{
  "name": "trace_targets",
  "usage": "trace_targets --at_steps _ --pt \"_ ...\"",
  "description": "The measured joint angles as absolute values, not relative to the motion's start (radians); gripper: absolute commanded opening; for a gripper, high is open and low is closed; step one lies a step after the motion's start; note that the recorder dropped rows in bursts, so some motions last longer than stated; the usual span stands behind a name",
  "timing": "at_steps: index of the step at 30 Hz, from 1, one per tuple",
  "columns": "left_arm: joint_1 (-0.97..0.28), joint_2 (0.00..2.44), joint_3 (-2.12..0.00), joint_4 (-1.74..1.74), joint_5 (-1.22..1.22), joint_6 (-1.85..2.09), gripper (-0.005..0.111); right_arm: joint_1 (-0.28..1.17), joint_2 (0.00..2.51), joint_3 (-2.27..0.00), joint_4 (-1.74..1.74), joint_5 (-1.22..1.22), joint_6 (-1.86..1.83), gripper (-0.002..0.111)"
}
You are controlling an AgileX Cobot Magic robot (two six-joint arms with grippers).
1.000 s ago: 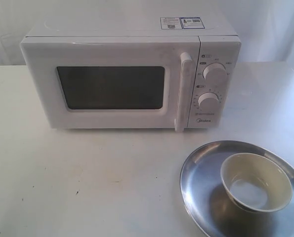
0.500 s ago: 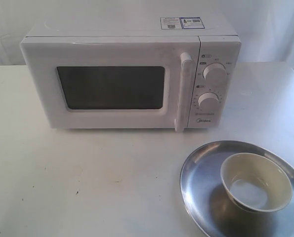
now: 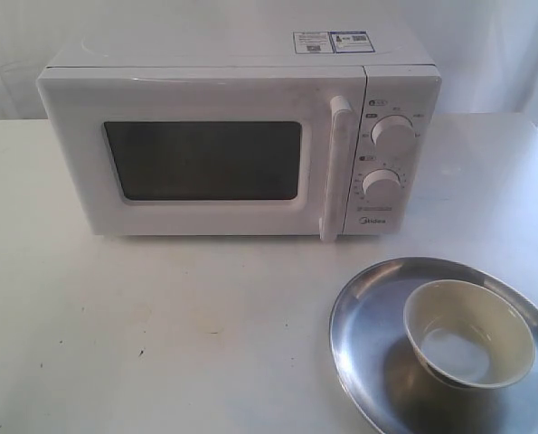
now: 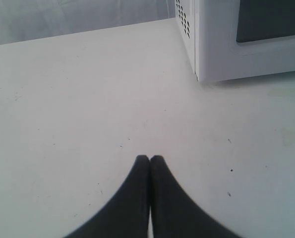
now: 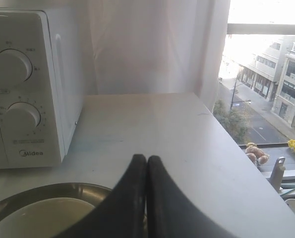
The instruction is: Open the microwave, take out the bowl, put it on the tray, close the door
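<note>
The white microwave [image 3: 241,136] stands at the back of the table, its door [image 3: 201,154] closed with the bar handle [image 3: 335,167] upright. In front of it to the right, the cream bowl [image 3: 468,332] sits inside the steel tray [image 3: 368,334]. Neither arm shows in the exterior view. My left gripper [image 4: 149,158] is shut and empty over bare table, near the microwave's [image 4: 236,44] lower corner. My right gripper [image 5: 146,158] is shut and empty, above the tray [image 5: 53,191] and bowl [image 5: 43,218], beside the microwave's dials [image 5: 18,89].
The white table [image 3: 160,325] runs wide in front of the microwave. In the right wrist view the table's edge [image 5: 236,148] drops off beside a window with a street outside. White curtain hangs behind the microwave.
</note>
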State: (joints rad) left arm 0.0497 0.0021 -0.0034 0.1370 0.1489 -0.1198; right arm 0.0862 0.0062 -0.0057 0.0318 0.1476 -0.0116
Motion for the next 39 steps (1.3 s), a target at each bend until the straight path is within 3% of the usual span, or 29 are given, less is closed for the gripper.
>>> trace_targets --at_steps 39 --pt "0.05 0.002 -0.003 0.137 0.149 -0.12 0.0 0.086 0.006 -0.006 0.032 0.148 -0.012 0.0"
